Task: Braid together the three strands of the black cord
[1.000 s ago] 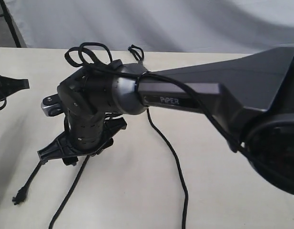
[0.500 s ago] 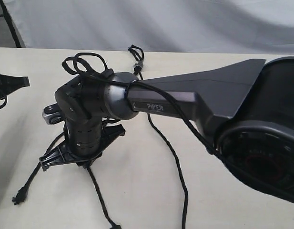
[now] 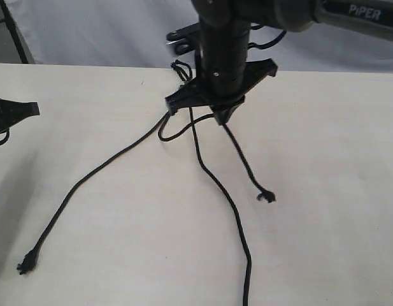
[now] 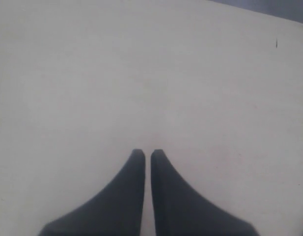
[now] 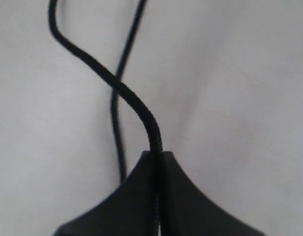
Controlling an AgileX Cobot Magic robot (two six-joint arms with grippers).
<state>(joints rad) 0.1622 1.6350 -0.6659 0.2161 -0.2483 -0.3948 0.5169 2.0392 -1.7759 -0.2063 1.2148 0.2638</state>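
right gripper [image 5: 156, 155] clenched on one strand [image 5: 99, 73] near table [image 3: 323, 210] far edge, black cord [image 3: 181, 70] knot end by far edge, three strands [image 3: 212, 182] fanned toward near edge, left gripper [image 4: 147, 152] clenched empty near left edge

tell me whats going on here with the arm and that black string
The right gripper is shut on one strand of the black cord, close to its knotted end at the far side of the table. The three strands trail out loose toward the camera, hardly crossed, so no braid shows yet. The left gripper is shut on nothing, over bare table off to the left.
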